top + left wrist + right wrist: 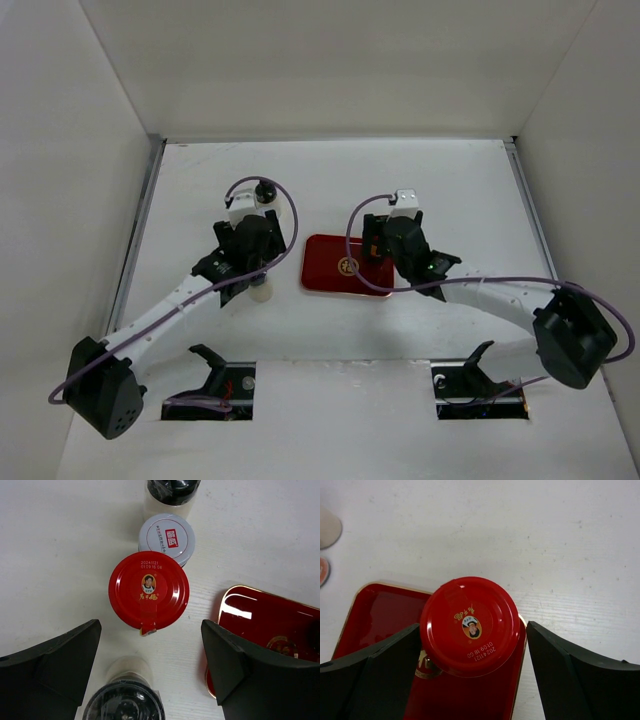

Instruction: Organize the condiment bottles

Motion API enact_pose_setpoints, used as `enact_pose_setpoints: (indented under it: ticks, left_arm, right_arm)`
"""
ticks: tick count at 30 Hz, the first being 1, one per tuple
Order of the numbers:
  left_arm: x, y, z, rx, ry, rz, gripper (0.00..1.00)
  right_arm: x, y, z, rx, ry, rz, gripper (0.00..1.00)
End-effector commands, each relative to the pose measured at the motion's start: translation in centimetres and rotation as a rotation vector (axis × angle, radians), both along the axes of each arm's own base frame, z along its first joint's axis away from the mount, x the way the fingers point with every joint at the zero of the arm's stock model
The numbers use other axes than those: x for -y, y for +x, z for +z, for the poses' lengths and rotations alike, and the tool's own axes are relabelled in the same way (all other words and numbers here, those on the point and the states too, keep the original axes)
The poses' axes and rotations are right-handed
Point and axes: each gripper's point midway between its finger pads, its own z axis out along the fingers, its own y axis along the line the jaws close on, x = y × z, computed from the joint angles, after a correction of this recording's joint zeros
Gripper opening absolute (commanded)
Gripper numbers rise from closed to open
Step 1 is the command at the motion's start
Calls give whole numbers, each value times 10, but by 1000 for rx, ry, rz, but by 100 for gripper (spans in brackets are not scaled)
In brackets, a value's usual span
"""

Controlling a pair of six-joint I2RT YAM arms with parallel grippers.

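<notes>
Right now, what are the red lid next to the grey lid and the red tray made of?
The red lid looks like glossy painted metal, with a printed picture and date stamp, though it could be plastic. The red tray looks lacquered, plastic or metal: bright reflections, gold rim.

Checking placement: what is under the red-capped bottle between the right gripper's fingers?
The red tray lies beneath the red-capped bottle, its gold emblem peeking out. The cap hides the bottle's body and base, so contact cannot be seen.
</notes>
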Motion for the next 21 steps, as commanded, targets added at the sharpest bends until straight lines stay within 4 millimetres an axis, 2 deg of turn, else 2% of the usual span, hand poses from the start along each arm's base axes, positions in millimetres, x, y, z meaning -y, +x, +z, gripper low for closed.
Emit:
enact_pose_setpoints:
  ticks: [1,5,7,16,18,21]
  left_arm:
    - [-2,17,16,73,-23,42,81]
    - [-7,28,7,60,-8,69,80]
    - [-9,32,4,57,-9,79,79]
    - [-4,48,-12,30,9,89,74]
    - [-4,50,-12,31,6,92,66]
    - [-4,50,-6,51,0,96,49]
  right_arm:
    - [-9,1,36,101,90,2,94]
    - [-11,-7,58,139,119,26,100]
    - [-11,-13,68,154,137,38,100]
    - [-8,-29,91,198,197,75,100]
    - [-6,-30,94,206,205,77,100]
    - [-6,-33,94,209,213,83,100]
